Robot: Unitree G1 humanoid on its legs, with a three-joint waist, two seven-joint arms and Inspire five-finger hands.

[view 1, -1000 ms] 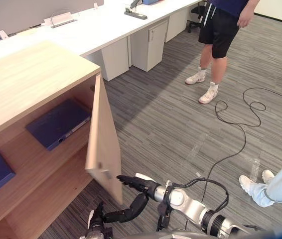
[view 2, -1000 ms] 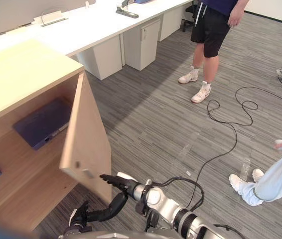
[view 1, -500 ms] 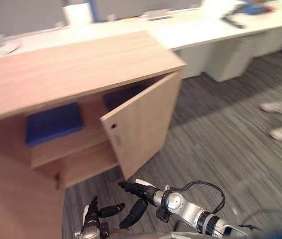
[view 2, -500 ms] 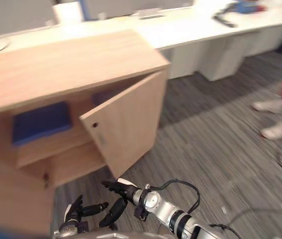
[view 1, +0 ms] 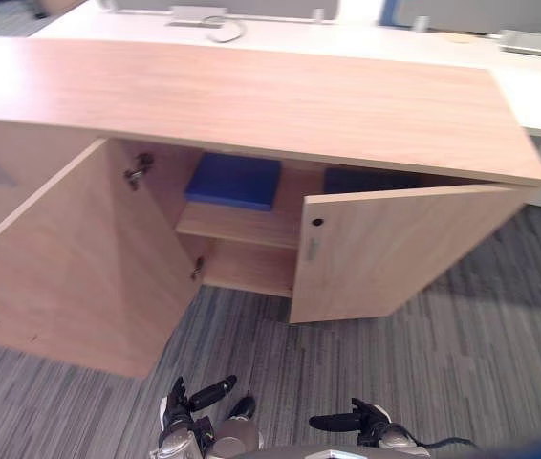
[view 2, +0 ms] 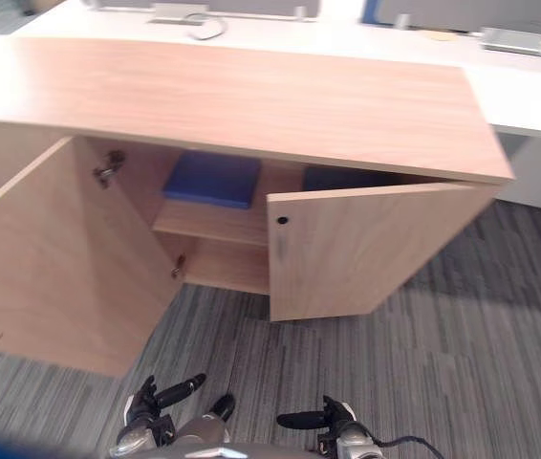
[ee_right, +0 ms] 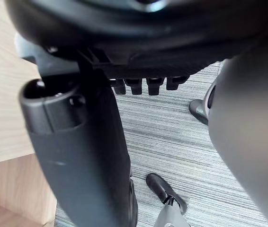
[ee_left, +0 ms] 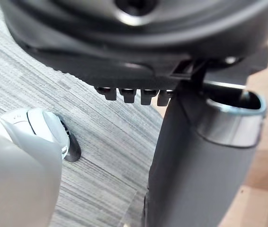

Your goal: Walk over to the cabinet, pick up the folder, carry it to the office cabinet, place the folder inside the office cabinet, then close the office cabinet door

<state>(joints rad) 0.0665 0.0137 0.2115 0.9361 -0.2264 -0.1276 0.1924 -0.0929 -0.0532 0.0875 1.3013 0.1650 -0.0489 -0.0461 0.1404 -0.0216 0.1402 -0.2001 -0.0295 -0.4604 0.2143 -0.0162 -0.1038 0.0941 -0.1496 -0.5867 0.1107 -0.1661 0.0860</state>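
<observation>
The flat blue folder (view 1: 234, 180) lies on the upper wooden shelf (view 1: 242, 226) inside the long light-wood office cabinet (view 1: 251, 100). A second, darker blue folder (view 1: 366, 179) lies beside it on the same shelf, half hidden behind the right-hand wooden door (view 1: 395, 251). I can't tell which of the two is mine, but both are inside, so I judge the placing done.

My view has swung round in the last second: I was looking along the cabinet's end, and now I face it squarely. Allowing for that, the right-hand door stood straight out a second ago with my right hand (view 1: 352, 421) at its lower corner. Now it stands only partly ajar, and that hand has dropped back low over the grey striped carpet (view 1: 462, 363), well apart from the door. My left hand (view 1: 189, 402) sits low beside it. Both hands hold nothing, with fingers loosely stretched out.

The closing is started but not finished: the right door still gapes, and the left-hand wooden door (view 1: 70, 258) stands wide open.
</observation>
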